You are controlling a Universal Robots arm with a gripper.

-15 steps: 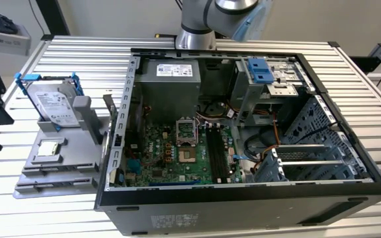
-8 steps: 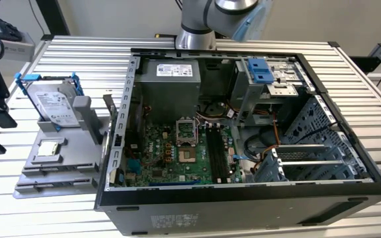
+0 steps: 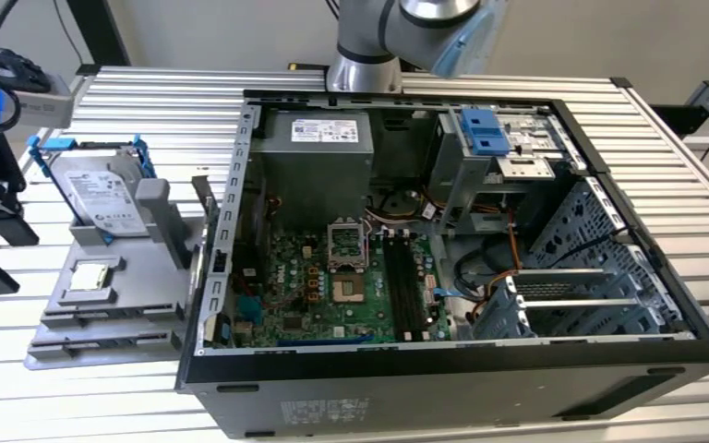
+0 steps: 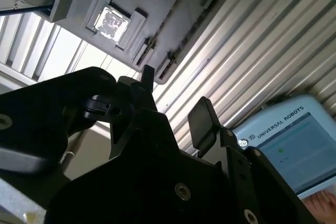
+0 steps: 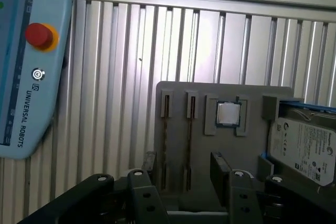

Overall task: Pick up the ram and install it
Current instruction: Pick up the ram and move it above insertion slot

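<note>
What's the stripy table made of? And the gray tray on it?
The table looks like bare metal, probably aluminium: silvery ribbed slats with bright glints. The tray looks like matte gray plastic: dull, even colour and moulded slots, with no shine.

Right below the gripper (image 5: 181, 179): a gray tray (image 5: 202, 148) on a shiny striped table (image 5: 115, 77). On the tray, a small silver chip (image 5: 229, 114) beside a silver drive (image 5: 302, 148) in a blue frame. Near the gripper, a light blue tablet (image 5: 21, 93) with a red button (image 5: 39, 35). Farther off, an open black computer box (image 3: 453, 388), green board (image 3: 318, 286) inside.
</note>
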